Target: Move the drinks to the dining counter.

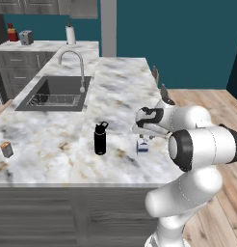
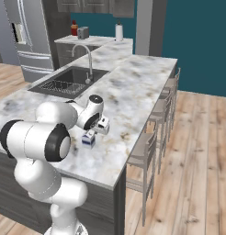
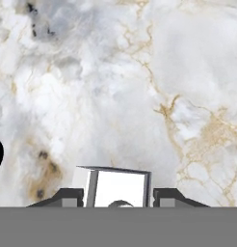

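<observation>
Far left on the sink counter (image 1: 115, 91) we spot the orange drink container (image 1: 6, 149); further along stands the black bottle (image 1: 100, 138), upright. Then our gripper (image 3: 118, 195), jaws flanking the carton (image 3: 118, 187) directly beneath. Gripping or letting go? We cannot tell. The carton stands upright on the marble, so lifting straight up looks right.

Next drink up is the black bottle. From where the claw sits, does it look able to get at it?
Probably yes. The black bottle stands upright beside the carton under the claw, with bare counter between them.
</observation>
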Robot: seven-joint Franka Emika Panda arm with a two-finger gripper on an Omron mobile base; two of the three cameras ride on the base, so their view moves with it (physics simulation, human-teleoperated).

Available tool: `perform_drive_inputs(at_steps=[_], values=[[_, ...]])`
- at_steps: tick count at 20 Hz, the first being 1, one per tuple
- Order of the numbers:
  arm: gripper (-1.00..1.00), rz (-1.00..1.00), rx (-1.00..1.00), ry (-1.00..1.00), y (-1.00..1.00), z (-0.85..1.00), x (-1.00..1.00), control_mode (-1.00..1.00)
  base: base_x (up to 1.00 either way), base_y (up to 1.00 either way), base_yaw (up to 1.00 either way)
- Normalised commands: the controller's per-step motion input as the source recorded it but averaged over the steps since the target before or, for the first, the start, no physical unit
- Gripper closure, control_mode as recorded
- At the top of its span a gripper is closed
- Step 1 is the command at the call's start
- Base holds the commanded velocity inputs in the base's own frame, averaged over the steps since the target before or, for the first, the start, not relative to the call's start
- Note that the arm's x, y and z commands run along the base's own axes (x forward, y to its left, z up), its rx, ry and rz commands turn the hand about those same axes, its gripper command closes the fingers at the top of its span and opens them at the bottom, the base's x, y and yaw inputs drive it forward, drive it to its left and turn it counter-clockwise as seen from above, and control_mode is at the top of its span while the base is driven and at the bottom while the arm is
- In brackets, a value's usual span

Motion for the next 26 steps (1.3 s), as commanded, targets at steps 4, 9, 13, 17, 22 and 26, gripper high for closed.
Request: perform_drive_inputs(at_steps=[4,9,13,17,22,26], values=[[-1.0,0.0,0.0,0.0,0.0,0.03,0.0,-1.0,0.0,0.0,0.0],[-1.0,0.0,0.0,0.0,-0.07,0.35,0.0,-1.0,0.0,0.0,0.0],[-1.0,0.01,0.0,0.0,-0.15,0.52,-0.08,-1.0,0.0,0.0,0.0],[-1.0,0.02,0.0,0.0,-0.01,0.6,-0.29,-1.0,0.0,0.0,0.0],[-1.0,0.0,-0.04,0.0,0.0,0.55,-0.61,-1.0,0.0,0.0,0.0],[-1.0,0.0,-0.11,0.0,0.0,0.39,-0.8,-1.0,0.0,0.0,0.0]])
